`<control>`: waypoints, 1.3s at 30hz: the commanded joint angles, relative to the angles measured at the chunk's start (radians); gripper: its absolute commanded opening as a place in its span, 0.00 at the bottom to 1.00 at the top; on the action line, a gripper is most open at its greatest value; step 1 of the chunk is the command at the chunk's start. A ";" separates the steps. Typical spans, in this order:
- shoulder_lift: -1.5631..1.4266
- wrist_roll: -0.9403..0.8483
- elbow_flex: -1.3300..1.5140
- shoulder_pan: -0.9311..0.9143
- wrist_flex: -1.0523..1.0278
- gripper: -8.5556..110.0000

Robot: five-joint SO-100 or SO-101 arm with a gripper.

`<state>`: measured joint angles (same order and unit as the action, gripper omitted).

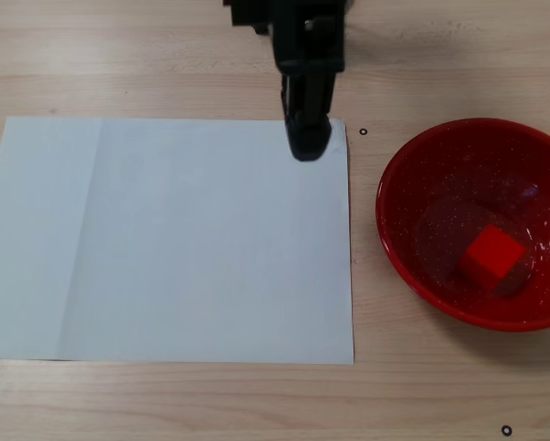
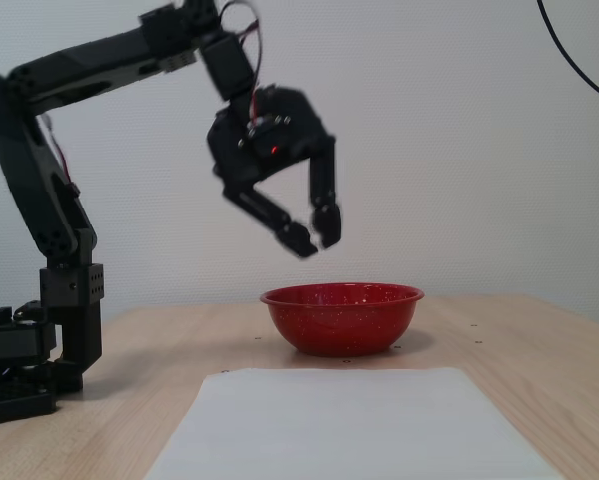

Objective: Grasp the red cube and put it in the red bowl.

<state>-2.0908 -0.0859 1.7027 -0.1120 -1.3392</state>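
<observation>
Cube placement looks done to me: the red cube (image 1: 491, 255) sits inside the red bowl (image 1: 405, 175). My gripper (image 2: 313, 237) hangs empty, jaws slightly parted, above the paper sheet (image 1: 164, 239). Nothing seems left.

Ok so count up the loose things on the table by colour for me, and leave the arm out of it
Red: 2, the red cube lying inside the red bowl
White: 1, the sheet of paper
Total: 3
</observation>
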 commanded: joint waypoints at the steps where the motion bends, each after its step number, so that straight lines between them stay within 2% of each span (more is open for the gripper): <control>1: -0.169 0.020 0.049 0.026 0.071 0.07; 19: -0.831 0.002 0.930 0.048 0.525 0.07; 35: -1.177 -0.015 1.391 0.037 0.736 0.07; 39: -1.186 -0.028 1.401 0.020 0.684 0.07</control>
<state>-3.2582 -0.0982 3.0986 -0.0782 -0.6535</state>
